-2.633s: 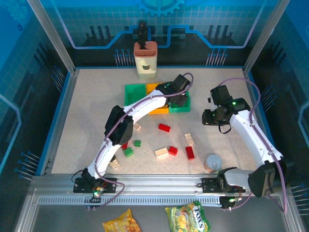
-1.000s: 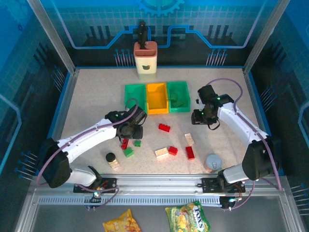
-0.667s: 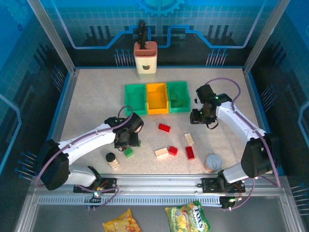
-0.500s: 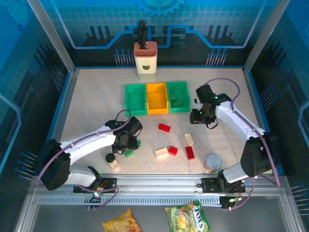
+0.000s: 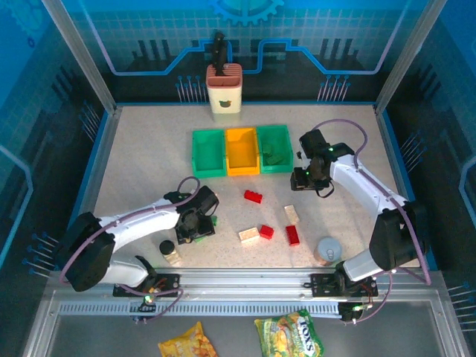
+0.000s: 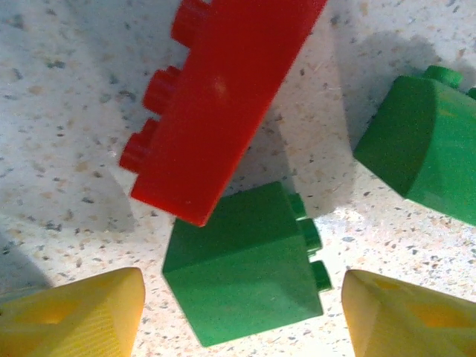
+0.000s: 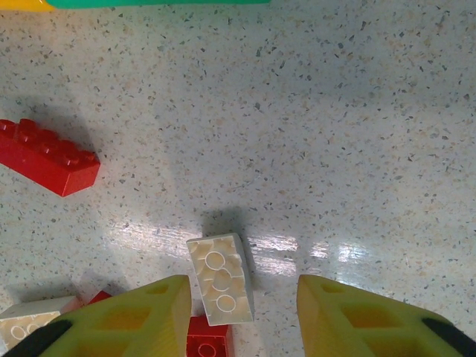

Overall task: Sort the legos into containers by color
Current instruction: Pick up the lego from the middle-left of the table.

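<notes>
My left gripper (image 6: 242, 312) is open and low over the table, its yellow fingertips (image 6: 74, 316) on either side of a green cube lego (image 6: 242, 271) with a gap on each side. A long red lego (image 6: 223, 97) lies just beyond it, and a second green lego (image 6: 428, 152) to the right. In the top view the left gripper (image 5: 195, 225) covers this cluster. My right gripper (image 7: 238, 312) hangs open, well above an upturned cream lego (image 7: 221, 279); from above the right gripper (image 5: 305, 181) is right of the containers: green (image 5: 209, 152), orange (image 5: 242, 151), green (image 5: 274, 149).
Loose legos lie mid-table: red (image 5: 253, 196), cream (image 5: 291, 214), red (image 5: 292, 235), red (image 5: 265, 231), cream (image 5: 248, 236). A black-capped jar (image 5: 168, 247) stands near the left arm, a grey cup (image 5: 327, 250) at the front right, a cream holder (image 5: 224, 93) at the back.
The left arm has swung from the bins down to the red and green legos and sunk over them, with its jaws wider. The right gripper has drifted slightly left.
</notes>
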